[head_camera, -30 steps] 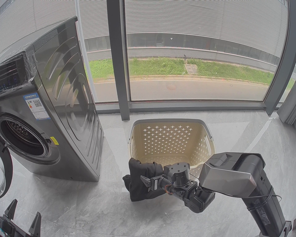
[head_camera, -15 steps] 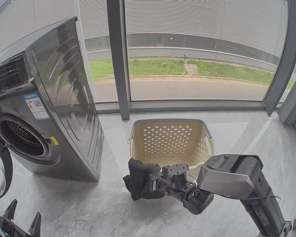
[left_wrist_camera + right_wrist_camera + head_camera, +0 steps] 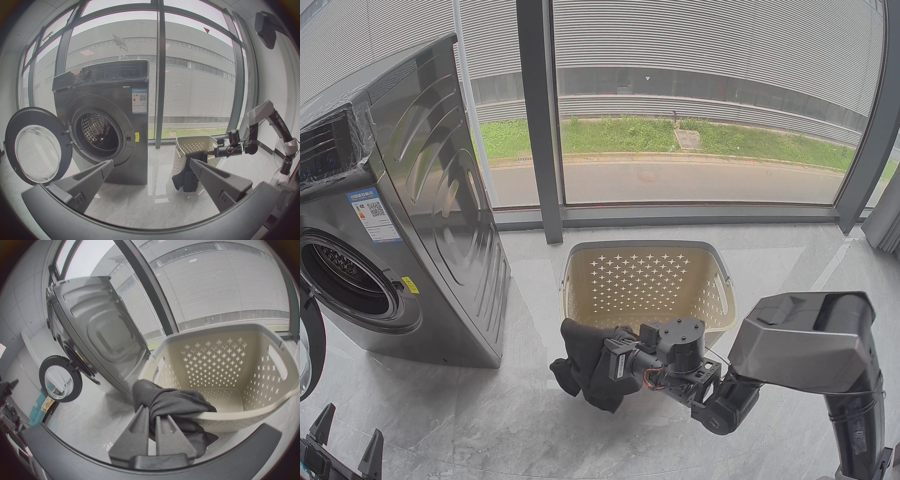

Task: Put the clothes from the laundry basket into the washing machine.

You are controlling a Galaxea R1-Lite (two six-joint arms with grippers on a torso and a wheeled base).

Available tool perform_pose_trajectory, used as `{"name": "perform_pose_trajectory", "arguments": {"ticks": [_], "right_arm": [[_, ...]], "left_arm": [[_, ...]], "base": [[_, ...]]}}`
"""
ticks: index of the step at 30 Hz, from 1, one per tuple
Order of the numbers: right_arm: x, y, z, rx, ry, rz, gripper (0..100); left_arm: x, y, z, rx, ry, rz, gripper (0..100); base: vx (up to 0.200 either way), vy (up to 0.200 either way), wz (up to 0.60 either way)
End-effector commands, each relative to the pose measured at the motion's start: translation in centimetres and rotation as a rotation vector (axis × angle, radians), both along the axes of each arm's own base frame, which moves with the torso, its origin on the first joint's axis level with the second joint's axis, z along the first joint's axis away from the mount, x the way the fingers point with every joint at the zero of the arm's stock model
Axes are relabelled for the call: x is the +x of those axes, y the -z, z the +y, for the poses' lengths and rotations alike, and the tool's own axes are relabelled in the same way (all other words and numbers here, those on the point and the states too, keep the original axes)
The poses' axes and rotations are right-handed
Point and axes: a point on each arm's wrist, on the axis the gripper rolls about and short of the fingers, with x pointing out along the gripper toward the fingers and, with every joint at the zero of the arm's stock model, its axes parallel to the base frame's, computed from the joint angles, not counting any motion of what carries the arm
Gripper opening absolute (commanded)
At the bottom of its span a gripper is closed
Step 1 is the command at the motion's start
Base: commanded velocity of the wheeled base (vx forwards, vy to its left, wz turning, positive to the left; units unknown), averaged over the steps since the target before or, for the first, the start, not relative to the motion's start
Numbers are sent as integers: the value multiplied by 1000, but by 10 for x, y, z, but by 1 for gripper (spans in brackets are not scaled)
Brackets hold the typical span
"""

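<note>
The right jaws are closed tight on a black garment (image 3: 584, 369), which lies bunched over the near left corner of the cream laundry basket (image 3: 647, 245) and hangs down its outer side towards the grey floor (image 3: 487, 425). The washing machine (image 3: 434, 206) stands left of the basket, apart from it, its round door (image 3: 37, 147) swung open. The left jaws face the machine's opening, spread wide with nothing between them.
</note>
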Motion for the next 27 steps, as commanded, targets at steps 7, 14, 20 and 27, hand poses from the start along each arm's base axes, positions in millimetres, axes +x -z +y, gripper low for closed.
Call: {"name": "perform_pose_trajectory", "arguments": {"ticks": [7,14,20,27], "right_arm": [[-61,-141,-53,130,18,-239,0],[-88,-191,-79,168,27,-376,0],[-114,-219,-100,164,23,-423,0],[-128,-195,-124,93,48,-344,0]], "left_arm": [[0,5,0,1,0,1,100],[0,5,0,20,0,2,100],[0,5,0,18,-1,0,100],[0,5,0,1,-3,1,100]], "base": [[0,0,0],[0,0,0],[0,0,0],[0,0,0]]}}
